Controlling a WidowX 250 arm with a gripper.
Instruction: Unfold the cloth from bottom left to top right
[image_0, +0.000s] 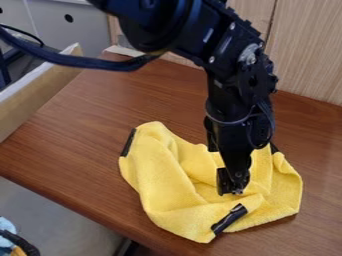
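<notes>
Across the brown table (73, 137), the yellow cloth (160, 187) lies crumpled towards the near edge. Over its right half hangs the gripper (232, 189); I can't tell its opening or hold. Pinching two layers might drag the whole bundle, still folded.

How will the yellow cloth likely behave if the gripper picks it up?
The cloth looks floppy, given its soft folds and bunching. Its thin fabric suggests it is light. The black strip at its near corner may stay stiffer than the fabric.
</notes>
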